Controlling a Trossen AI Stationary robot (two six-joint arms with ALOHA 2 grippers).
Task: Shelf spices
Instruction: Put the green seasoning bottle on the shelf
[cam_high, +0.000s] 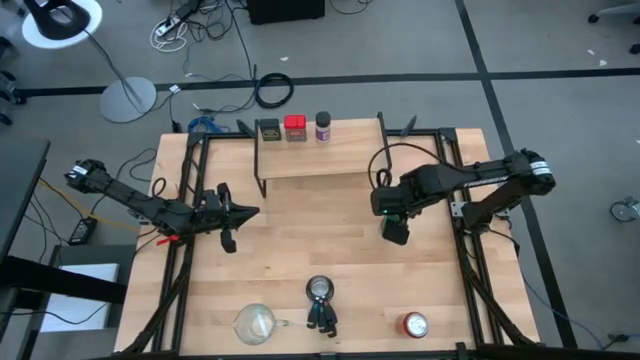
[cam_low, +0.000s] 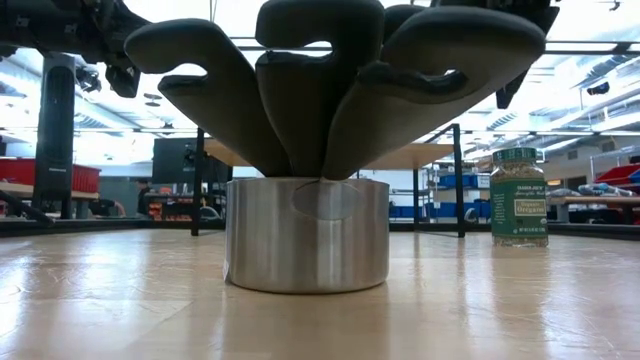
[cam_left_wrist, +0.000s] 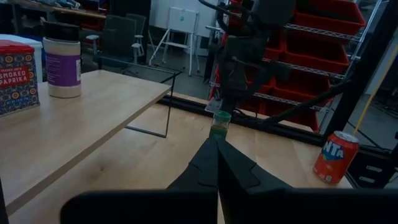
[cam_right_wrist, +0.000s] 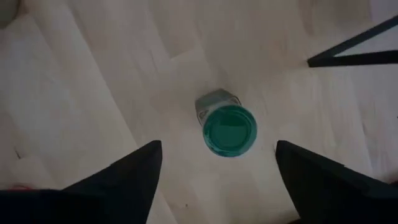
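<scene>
Green-lidded jar (cam_high: 397, 231) hidden under right gripper (cam_high: 396, 228) at high view's centre right, paprika tin (cam_left_wrist: 15, 76) cut off at left wrist view's left edge

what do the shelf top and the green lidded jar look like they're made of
The shelf top looks like light, matte wood, with visible grain; its legs look like thin black metal rod. The green-lidded jar seems to be clear glass or plastic, since greenish contents show around its paper label; its lid looks like smooth green plastic.
</scene>
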